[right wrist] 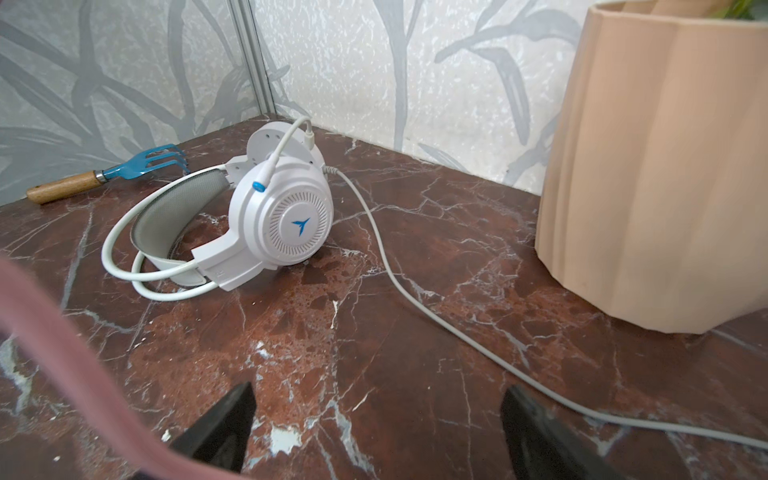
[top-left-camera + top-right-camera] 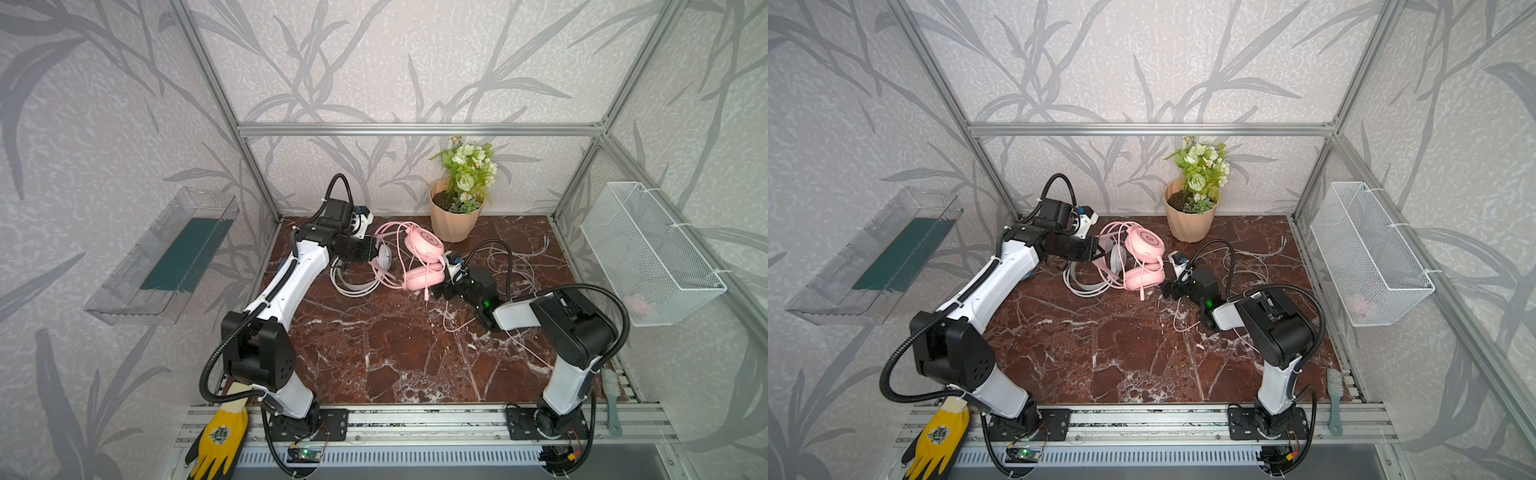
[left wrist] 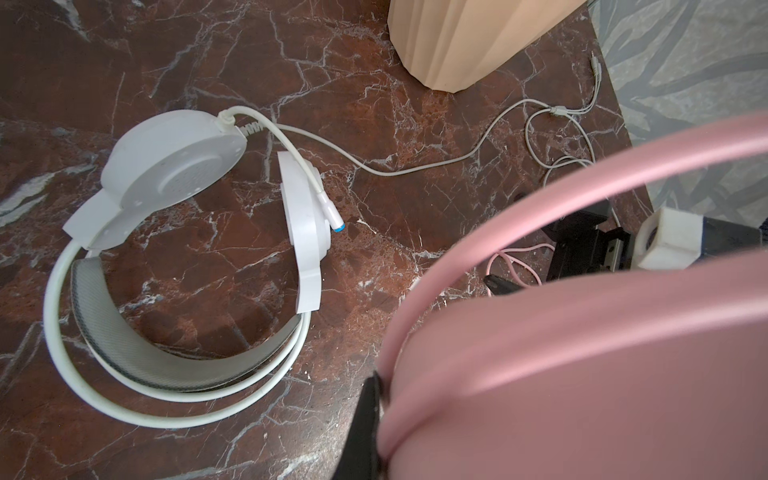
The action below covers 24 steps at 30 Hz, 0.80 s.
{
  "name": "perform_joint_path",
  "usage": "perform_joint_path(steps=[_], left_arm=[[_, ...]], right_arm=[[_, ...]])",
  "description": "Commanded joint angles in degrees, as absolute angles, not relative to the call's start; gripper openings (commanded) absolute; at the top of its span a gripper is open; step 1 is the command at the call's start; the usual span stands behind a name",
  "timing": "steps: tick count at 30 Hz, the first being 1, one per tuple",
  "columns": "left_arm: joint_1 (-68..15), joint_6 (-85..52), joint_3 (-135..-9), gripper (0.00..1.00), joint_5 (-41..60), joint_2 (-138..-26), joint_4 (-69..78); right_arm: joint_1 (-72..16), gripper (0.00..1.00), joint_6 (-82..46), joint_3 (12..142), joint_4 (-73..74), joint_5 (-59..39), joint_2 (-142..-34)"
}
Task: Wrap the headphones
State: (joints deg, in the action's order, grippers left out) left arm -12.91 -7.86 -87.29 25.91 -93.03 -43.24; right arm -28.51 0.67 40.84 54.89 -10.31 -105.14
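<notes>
Pink headset [image 2: 422, 243] in left jaws, beside wide right jaws

No words or numbers can be read. The white headset [image 1: 270, 216] has a small blue sign [image 1: 300, 227], like a three-point arrow, on its round earcup. The pink headset [image 2: 424, 249], near the flower pot [image 2: 453, 224], has a round mark [image 2: 428, 238] too small to read. So is the badge [image 2: 219, 432] on the yellow glove [image 2: 216, 451].

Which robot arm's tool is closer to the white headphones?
Left. The left tool is right beside the white headphones, shut on the pink headphones. The right tool stands open beyond the pink pair, farther off.
</notes>
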Motion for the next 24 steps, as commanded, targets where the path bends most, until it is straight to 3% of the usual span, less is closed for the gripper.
perform_joint_path(steps=[1,7,11,14,24], left_arm=[[-12.48,-10.36,-90.35,0.0,30.3,-90.26,-42.02],[-12.15,-11.16,-90.35,0.0,30.84,-89.77,-41.63],[-11.92,-11.61,-90.18,0.0,31.11,-89.48,-41.42],[-11.58,-12.19,-90.09,0.0,31.38,-89.38,-41.05],[-10.29,-14.59,-90.0,0.0,32.96,-88.84,-38.94]], right_arm=[[-28.82,0.87,1.32,44.14,51.73,-9.18,-106.33],[-29.01,0.73,1.32,46.4,50.73,-10.14,-107.85],[-29.08,0.71,1.05,46.8,51.09,-10.13,-108.32],[-29.03,0.62,1.28,47.71,49.87,-10.87,-108.58],[-29.0,0.58,1.16,47.9,49.67,-10.93,-108.72]])
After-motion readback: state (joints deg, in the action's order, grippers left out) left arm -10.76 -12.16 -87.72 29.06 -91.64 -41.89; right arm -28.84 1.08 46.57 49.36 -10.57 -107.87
